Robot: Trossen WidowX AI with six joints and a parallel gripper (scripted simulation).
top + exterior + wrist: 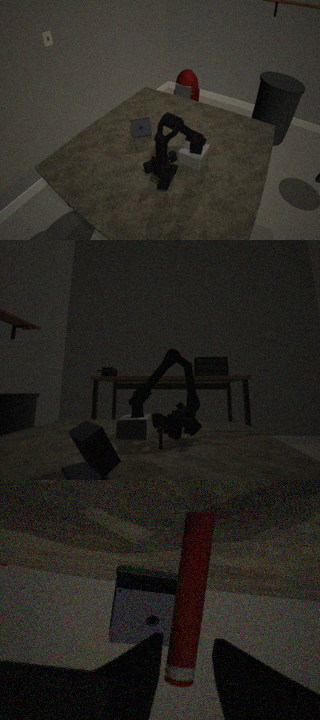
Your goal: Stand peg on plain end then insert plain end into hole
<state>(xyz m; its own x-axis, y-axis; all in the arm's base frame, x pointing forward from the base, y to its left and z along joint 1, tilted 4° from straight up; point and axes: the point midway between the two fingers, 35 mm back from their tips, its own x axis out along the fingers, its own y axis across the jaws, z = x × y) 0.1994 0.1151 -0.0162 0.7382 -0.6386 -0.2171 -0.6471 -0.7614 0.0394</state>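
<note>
The red peg (160, 439) (192, 590) stands upright on the table, its plain end down and its white band (180, 673) near the top end. In the top view the arm hides nearly all of it. My gripper (187, 644) is open around the upper part of the peg, with a gap between the peg and each finger in the wrist view. The fingers are too dark to make out in the top and exterior views. The sloped panel (144, 133) (96, 449) (135, 627) stands apart from the peg. Its hole (140, 127) (152, 620) shows as a dark spot in the face.
The arm's base sits on a pale box (189, 160) (131, 429) beside the peg. The table (103, 155) (206, 457) has its edges well away from the gripper. A dark bin (277, 108) and a red object (188, 77) stand beyond the table.
</note>
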